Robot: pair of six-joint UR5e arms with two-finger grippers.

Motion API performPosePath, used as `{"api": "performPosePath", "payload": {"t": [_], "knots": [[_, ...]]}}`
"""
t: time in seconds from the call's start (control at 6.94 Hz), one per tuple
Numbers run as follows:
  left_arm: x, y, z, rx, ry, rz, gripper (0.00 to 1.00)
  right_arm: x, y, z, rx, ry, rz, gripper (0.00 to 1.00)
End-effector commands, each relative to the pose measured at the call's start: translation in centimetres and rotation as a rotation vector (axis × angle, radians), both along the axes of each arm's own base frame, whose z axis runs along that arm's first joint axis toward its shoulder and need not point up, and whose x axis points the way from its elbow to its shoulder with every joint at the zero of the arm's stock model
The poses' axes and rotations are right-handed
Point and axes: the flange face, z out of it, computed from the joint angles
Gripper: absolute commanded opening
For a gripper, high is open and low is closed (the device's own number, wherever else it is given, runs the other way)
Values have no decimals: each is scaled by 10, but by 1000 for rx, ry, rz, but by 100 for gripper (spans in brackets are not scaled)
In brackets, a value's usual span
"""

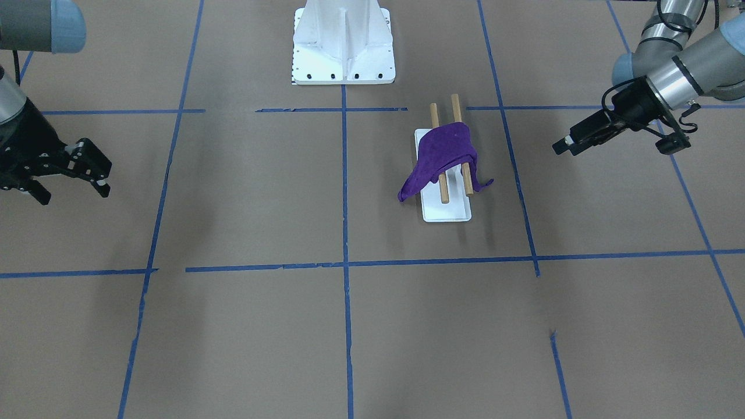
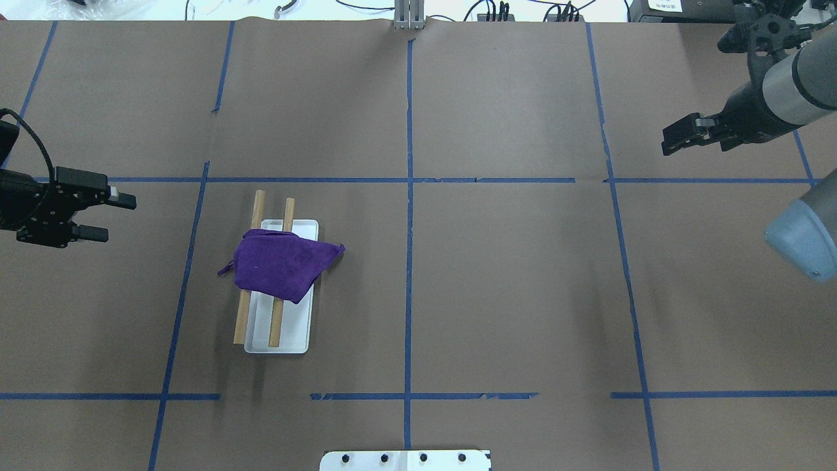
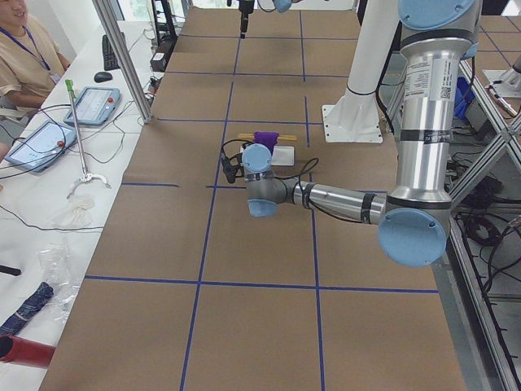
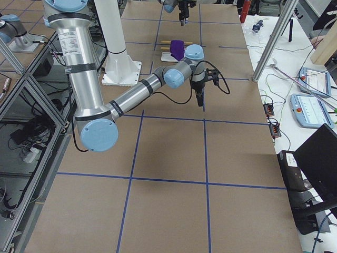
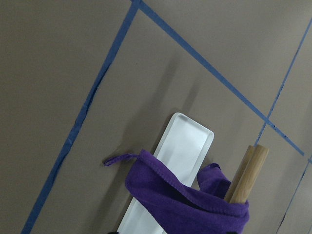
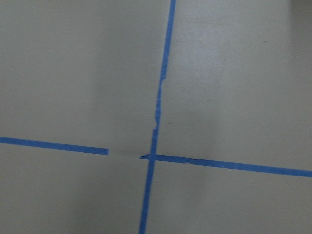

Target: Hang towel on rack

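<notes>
Evidently, towel (image 2: 281,265) over rack (image 2: 294,330), its middle out of sight; both jaws apart.

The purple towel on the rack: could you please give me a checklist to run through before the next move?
1. Purple cloth towel lies over both brown wooden rods: ok.
2. Towel hangs evenly: not ok; it is bunched, with one corner trailing off to the side.
3. Trailing corner is off the table: not ok.
4. Rack stands upright on its flat white rectangular base: ok.
5. Left gripper is open, empty and apart from the rack: ok.
6. Right gripper is open, empty and far from the rack: ok.
</notes>
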Motion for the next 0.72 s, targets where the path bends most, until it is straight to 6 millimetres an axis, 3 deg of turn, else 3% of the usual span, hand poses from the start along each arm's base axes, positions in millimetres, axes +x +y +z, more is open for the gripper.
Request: {"api": "performPosePath", "payload": {"t": [0.0,0.14,0.29,0.43,0.58], "knots": [[-69,5,70,286,-170,-43,100,90,-28,83,-23,18,-67,100],[-112,6,110,432,-282,-60,100,129,-31,125,-41,35,-74,100],[-153,-4,134,555,-416,-45,100,168,-31,171,-40,64,-102,100],[-209,-14,154,656,-572,-12,100,190,-25,207,-42,92,-161,100],[-256,-17,176,687,-722,48,100,211,-16,225,-69,95,-160,100]]}}
